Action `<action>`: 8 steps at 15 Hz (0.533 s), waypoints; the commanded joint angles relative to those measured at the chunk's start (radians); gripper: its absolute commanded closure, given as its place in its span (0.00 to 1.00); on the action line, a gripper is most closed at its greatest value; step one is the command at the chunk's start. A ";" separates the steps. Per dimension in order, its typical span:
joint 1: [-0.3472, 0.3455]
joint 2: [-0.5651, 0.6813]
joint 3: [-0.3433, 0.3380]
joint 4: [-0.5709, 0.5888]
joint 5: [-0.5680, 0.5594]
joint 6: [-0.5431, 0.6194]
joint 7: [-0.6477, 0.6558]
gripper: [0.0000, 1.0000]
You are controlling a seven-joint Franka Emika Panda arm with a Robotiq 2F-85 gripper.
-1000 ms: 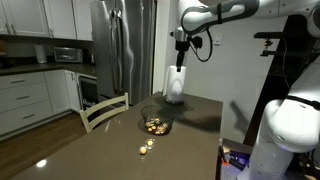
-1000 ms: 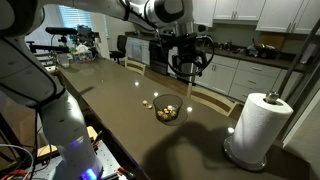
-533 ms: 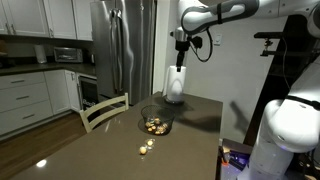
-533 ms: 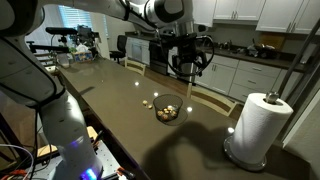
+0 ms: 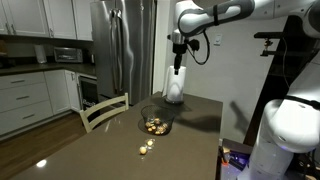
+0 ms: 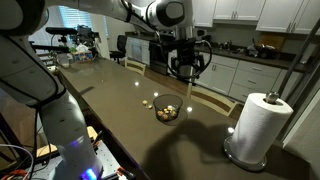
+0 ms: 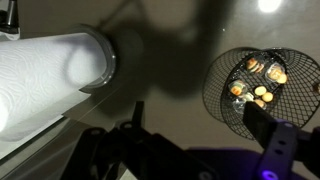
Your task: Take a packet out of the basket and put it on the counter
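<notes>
The small round dark mesh basket [image 5: 155, 124] stands on the glossy dark brown counter [image 5: 100, 150] with several small packets inside. It also shows in an exterior view [image 6: 168, 112] and in the wrist view [image 7: 262, 85]. A packet [image 5: 146, 147] lies on the counter beside the basket, also seen in an exterior view [image 6: 150, 101]. My gripper [image 5: 178, 68] hangs high above the counter, off to one side of the basket, also shown in an exterior view [image 6: 183, 75]. In the wrist view my gripper [image 7: 200, 140] is open and empty, with the basket off to its right.
A white paper towel roll [image 5: 175, 88] stands on the counter behind the basket, also in an exterior view [image 6: 255, 130] and the wrist view [image 7: 45, 75]. A pale wooden chair [image 5: 105, 108] sits at the counter's far edge. A steel fridge [image 5: 120, 50] and white cabinets stand behind.
My arm has shifted very slightly sideways above the counter. The basket and the packets have not moved.
</notes>
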 commanded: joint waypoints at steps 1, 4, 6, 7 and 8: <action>0.019 0.065 0.003 0.027 0.058 0.000 -0.039 0.00; 0.040 0.118 0.014 0.034 0.122 0.002 -0.065 0.00; 0.053 0.154 0.024 0.039 0.170 0.003 -0.096 0.00; 0.056 0.169 0.030 0.042 0.190 0.002 -0.109 0.00; 0.061 0.192 0.036 0.044 0.212 0.003 -0.125 0.00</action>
